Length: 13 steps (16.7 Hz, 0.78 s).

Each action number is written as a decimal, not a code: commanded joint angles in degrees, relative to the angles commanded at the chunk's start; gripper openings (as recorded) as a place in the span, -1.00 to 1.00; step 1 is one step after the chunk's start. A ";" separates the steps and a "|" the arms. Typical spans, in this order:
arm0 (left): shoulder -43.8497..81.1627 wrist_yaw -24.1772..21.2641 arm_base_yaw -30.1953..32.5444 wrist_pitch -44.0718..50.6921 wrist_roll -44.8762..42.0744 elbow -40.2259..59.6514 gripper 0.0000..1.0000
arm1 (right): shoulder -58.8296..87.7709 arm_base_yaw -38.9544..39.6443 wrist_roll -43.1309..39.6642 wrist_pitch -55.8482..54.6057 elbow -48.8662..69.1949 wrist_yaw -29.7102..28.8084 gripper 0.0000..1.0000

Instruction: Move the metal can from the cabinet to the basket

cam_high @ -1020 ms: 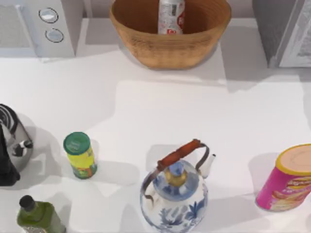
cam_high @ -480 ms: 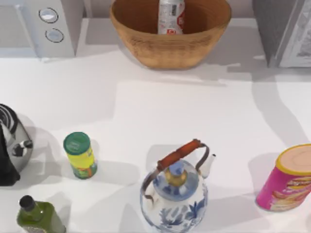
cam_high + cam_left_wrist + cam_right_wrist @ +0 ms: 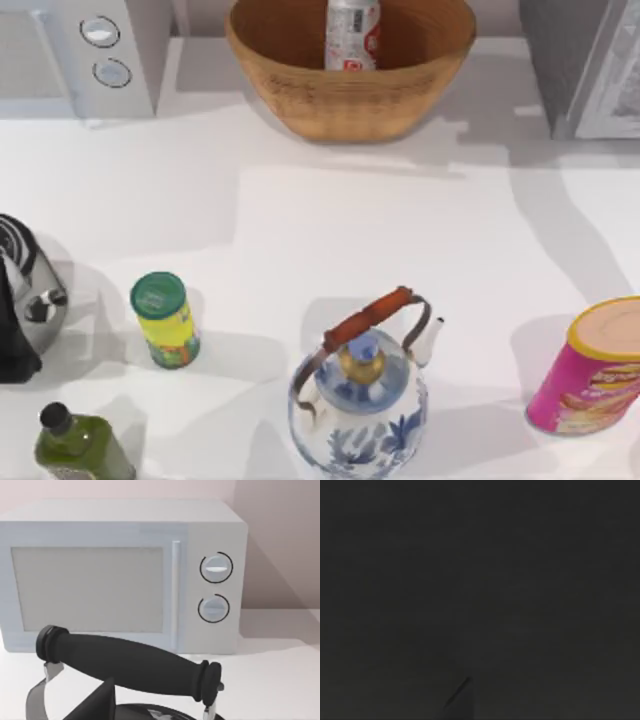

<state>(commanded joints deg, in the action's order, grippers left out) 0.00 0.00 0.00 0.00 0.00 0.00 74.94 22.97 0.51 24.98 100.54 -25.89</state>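
The metal can [image 3: 353, 33] is standing upright inside the basket [image 3: 350, 100], which is sitting at the middle of the surface's far edge; by how things lie, the move is looking finished. The cabinet [image 3: 585, 65] is occupying the far right corner, its paler door panel facing the surface [image 3: 400, 230].

The can is likely light, stiff and thin-walled, with a smooth, somewhat slippery side that could dent under a hard squeeze. Were it to be taken again, the best hold would be across the middle of its labelled body, from above the basket rim.

As for either tool, I cannot tell how far open it is or whether it is touching anything. The left wrist view is looking over the black handle of a kettle [image 3: 130, 665] toward the white microwave [image 3: 120, 575] at the far left corner. The right wrist view is dark.
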 joint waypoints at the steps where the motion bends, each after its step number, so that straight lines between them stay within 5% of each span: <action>1: 0.00 0.00 0.00 0.00 0.00 0.00 1.00 | 1.43 -0.76 0.02 -0.38 0.97 0.73 1.00; 13: 0.00 0.00 0.00 0.00 0.00 0.00 1.00 | 2.80 -3.74 -0.14 -2.68 0.79 4.03 1.00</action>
<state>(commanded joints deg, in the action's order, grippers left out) 0.00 0.00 0.00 0.00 0.00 0.00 77.75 19.23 0.37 22.30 101.32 -21.86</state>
